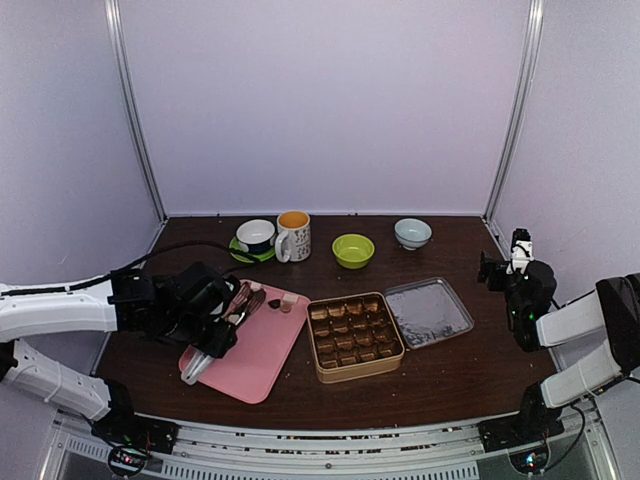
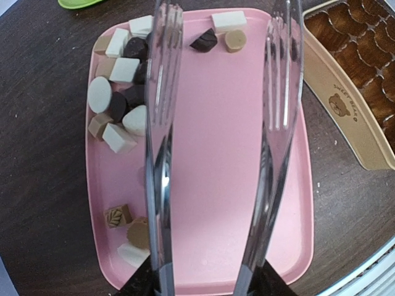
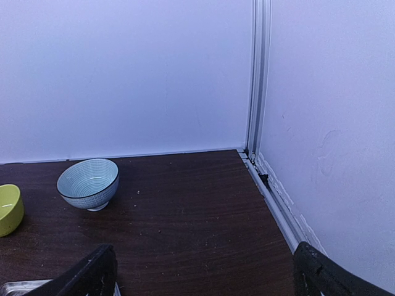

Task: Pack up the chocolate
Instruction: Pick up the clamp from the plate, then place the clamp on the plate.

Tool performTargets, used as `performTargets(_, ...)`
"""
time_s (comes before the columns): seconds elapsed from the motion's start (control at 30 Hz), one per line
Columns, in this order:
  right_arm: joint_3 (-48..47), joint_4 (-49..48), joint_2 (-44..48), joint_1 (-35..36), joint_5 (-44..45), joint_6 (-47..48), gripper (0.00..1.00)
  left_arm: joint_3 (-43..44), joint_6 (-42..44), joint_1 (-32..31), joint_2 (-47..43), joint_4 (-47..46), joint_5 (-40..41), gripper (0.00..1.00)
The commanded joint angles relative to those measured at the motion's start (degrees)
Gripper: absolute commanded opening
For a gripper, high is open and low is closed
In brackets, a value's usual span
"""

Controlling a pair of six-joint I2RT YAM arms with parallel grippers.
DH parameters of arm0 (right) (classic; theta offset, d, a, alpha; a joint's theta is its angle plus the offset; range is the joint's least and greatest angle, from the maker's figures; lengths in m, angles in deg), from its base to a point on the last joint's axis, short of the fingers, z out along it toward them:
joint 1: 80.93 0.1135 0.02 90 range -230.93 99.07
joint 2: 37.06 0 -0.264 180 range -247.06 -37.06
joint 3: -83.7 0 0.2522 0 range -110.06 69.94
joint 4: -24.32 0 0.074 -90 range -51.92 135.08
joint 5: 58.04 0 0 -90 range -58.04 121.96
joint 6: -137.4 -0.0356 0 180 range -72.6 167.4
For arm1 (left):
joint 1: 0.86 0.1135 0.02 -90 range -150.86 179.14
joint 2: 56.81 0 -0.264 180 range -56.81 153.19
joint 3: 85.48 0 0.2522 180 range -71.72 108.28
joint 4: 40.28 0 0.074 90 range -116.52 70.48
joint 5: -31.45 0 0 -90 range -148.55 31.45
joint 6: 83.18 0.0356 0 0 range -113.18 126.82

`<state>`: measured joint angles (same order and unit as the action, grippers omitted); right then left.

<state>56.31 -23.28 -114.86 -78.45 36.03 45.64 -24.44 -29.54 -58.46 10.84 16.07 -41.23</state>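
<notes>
- One left gripper (image 1: 222, 330) clamped on long silver metal tongs (image 2: 162, 154), blades apart above the flat pink plastic tray (image 2: 216, 185).
- Chocolate (image 2: 125, 69), brown, tan and white bites, mostly heaped in the tray's far left corner. A few lie by its near edge, three at the far edge.
- Square gold tin (image 2: 336, 105) just right of the tray, open.
- Right gripper (image 3: 207, 277) spread wide, grasping nothing.

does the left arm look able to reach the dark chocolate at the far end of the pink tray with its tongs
Probably yes. The tongs it holds hang open over the pink tray, and the dark chocolate lies uncovered between their two arms, with only a tan round piece and a white piece beside it.
</notes>
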Motion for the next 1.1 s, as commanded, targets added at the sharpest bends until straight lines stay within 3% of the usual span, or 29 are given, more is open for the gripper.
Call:
performTargets(0.0, -0.6, -1.3, -0.1, -0.3, -0.3, -0.1, 1.00, 1.3, -1.1, 4.2, -2.7, 2.1, -4.0, 0.45)
performTargets(0.23, -0.6, -1.3, -0.1, -0.4, -0.3, -0.1, 1.00, 3.8, -1.3, 8.0, -2.7, 9.7, -8.1, 0.44)
performTargets(0.57, -0.6, -1.3, -0.1, -0.4, -0.3, -0.1, 1.00, 3.1, -2.5, 8.6, -0.4, 14.8, -12.6, 0.45)
performTargets(1.07, -0.6, -1.3, -0.1, -0.4, -0.3, -0.1, 1.00, 0.1, -0.5, 9.7, 9.3, 10.1, -10.8, 0.45)
